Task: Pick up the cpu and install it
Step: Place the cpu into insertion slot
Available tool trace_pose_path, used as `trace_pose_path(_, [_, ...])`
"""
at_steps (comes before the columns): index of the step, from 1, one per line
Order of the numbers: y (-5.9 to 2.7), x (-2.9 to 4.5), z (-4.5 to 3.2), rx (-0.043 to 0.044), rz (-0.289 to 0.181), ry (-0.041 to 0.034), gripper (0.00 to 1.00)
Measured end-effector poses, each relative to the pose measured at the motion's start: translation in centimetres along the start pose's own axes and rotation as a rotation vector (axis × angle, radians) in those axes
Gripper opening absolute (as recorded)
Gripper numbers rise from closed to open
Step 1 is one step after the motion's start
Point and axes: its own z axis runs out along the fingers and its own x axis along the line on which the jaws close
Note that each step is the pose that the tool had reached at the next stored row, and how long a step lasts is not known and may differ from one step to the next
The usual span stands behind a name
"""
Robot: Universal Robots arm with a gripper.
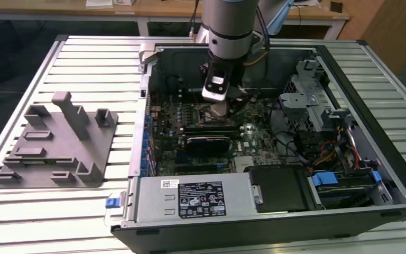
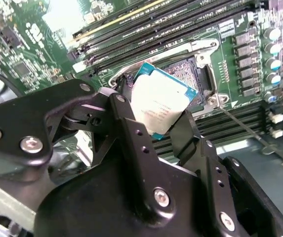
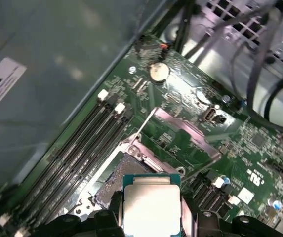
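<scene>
Black fingers [image 2: 129,128] of your hand [image 2: 153,118] are closed on opposite edges of the cpu [image 2: 162,96]. The chip hangs tilted over the open socket [image 2: 193,74] on the motherboard [image 2: 27,54]; you cannot tell whether it touches. In the first wrist view, the load plate [image 3: 181,131] stands swung up on one side of the socket and memory slots [image 3: 79,153] run along the other. A thin latch lever [image 2: 250,129] lies near. In the exterior view, your arm [image 1: 228,26] reaches into the open computer case [image 1: 274,233]. A grey fixture [image 1: 55,143] sits well apart on the slatted tabletop [image 1: 90,63].
</scene>
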Motion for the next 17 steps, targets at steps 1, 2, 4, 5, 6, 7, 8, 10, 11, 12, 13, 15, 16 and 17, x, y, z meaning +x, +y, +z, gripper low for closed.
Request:
trace_pose_path(1, [0.00,0.00,0.00,-0.0001,0.016,-0.0013,0.55])
trace_pose_path(2, [0.00,0.00,0.01,-0.0002,0.032,-0.0025,0.55])
trace_pose_path(4, [0.00,0.00,0.01,-0.0004,0.065,-0.0051,0.55])
trace_pose_path(5, [0.00,0.00,0.02,-0.0005,0.080,-0.0063,0.55])
trace_pose_path(6, [0.00,0.00,0.02,-0.0006,0.096,-0.0075,0.55])
trace_pose_path(7, [0.00,0.00,0.03,-0.0008,0.111,-0.0087,0.55])
trace_pose_path(8, [0.00,0.00,0.03,-0.0009,0.127,-0.0099,0.55])
trace_pose_path(10, [0.00,0.00,0.04,-0.0012,0.159,-0.0123,0.55])
trace_pose_path(11, [0.00,0.00,0.05,-0.0013,0.177,-0.0136,0.55])
trace_pose_path(12, [0.00,0.00,0.06,-0.0015,0.195,-0.0148,0.55])
trace_pose_path(13, [0.00,0.00,0.07,-0.0017,0.213,-0.0162,0.55])
trace_pose_path(15, [0.00,0.00,0.08,-0.0020,0.250,-0.0190,0.55])
trace_pose_path(16, [-0.01,0.00,0.09,-0.0020,0.268,-0.0203,0.55])
trace_pose_path(17, [0.00,0.00,0.10,-0.0022,0.286,-0.0217,0.55])
